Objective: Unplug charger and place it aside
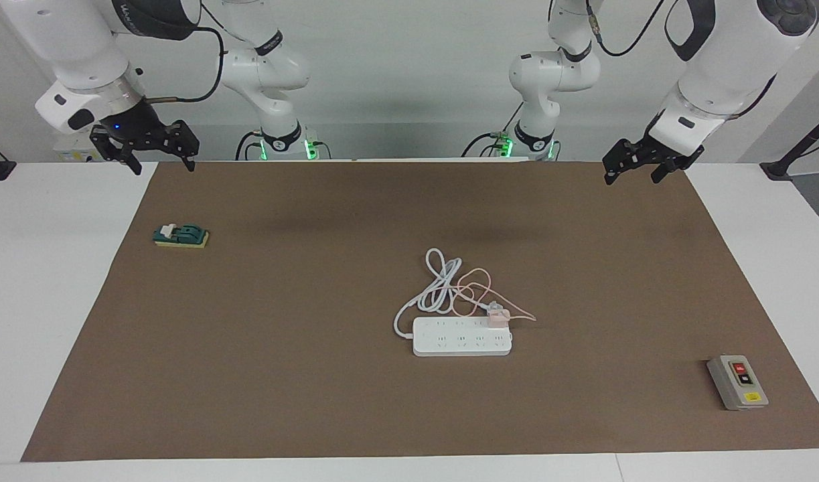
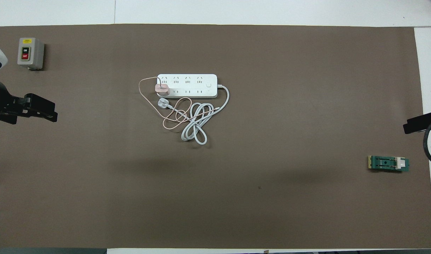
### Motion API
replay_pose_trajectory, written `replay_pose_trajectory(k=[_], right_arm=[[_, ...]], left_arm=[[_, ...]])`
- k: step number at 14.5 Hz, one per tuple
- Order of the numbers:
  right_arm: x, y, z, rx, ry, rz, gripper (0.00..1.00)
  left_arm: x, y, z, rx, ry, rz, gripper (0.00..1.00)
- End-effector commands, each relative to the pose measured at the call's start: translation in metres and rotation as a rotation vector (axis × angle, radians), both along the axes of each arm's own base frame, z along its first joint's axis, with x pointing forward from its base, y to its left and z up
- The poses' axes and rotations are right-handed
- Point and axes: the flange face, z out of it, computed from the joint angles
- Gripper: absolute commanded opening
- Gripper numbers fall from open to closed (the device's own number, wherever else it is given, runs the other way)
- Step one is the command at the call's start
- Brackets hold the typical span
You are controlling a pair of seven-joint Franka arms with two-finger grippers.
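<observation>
One charger — pale pink cube, plugged into the power strip at the socket row nearer the robots, at the strip's end toward the left arm. One thin pink cable looping from it over the mat, tangled with one thicker white cable coiled on the robot-ward side of the strip; one white plug lying just beside the charger, nearer the robots. One strip, two rows of sockets, one button at its end toward the right arm. One grey switch box at the mat's corner farthest from the robots, left arm's end — buttons lettered ON and OFF, yellow label unreadable. One green knife switch on a yellowish base near the right arm's end, close to the robots. Two grippers, both raised and waiting, well apart from the strip: left gripper over the mat's edge at its own end, fingers spread, holding nothing; right gripper over the mat's edge at its own end, fingers likewise parted and bare.
</observation>
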Motion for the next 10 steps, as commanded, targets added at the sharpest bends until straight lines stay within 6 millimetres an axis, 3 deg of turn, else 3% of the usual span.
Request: replay_pose_trajectory(k=[1,10], right_arm=[[0.0026,-0.0014,0.0017,-0.018,-0.002,0.016,1.0],[-0.002,-0.0023,0.0025,-0.011,0.008,0.015,1.0]], left_arm=[[-0.0096,0.0022,0.0011,-0.007,-0.008,-0.001,1.0],[-0.0096,0.0022,0.0011,-0.007,-0.008,-0.001,1.0]])
